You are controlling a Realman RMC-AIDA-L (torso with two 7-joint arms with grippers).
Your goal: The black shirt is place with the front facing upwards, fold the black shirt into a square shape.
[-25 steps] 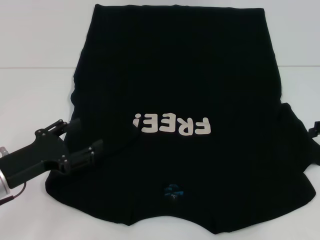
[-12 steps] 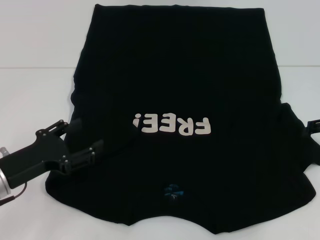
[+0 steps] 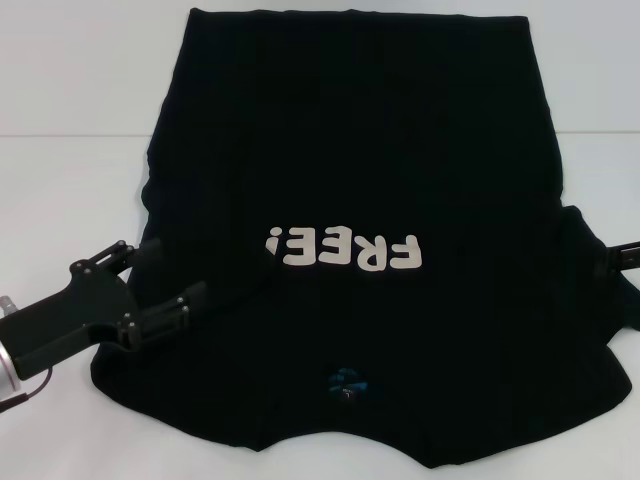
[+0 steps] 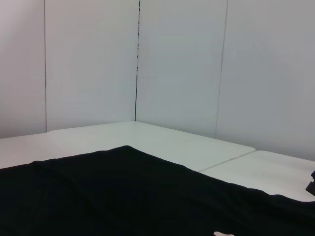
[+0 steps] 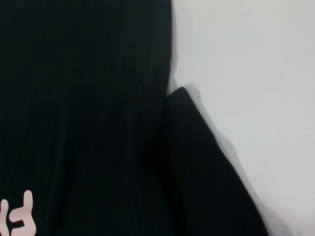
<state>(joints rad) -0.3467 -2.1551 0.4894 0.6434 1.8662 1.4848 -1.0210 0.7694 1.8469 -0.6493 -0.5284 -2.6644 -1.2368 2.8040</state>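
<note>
The black shirt [image 3: 350,150] lies flat on the white table [image 3: 70,80], front up, with its collar nearest me. Its white letters "FREE!" [image 3: 345,250] read upside down, and a small blue mark [image 3: 347,379] sits by the collar. My left gripper [image 3: 172,272] is open at the shirt's left sleeve edge, both fingertips above the fabric, inside its border. Only a small part of my right gripper [image 3: 620,255] shows, at the shirt's right sleeve [image 3: 595,270]. The right wrist view looks down on that sleeve [image 5: 206,172] and the shirt's body [image 5: 83,98].
White table surface [image 5: 256,73] runs on past the right sleeve. In the left wrist view the shirt [image 4: 123,196] fills the lower part, with the table [image 4: 162,142] and pale wall panels [image 4: 177,64] beyond it.
My right gripper has edged inward toward the shirt's right sleeve. My left gripper has barely shifted and is still open.
</note>
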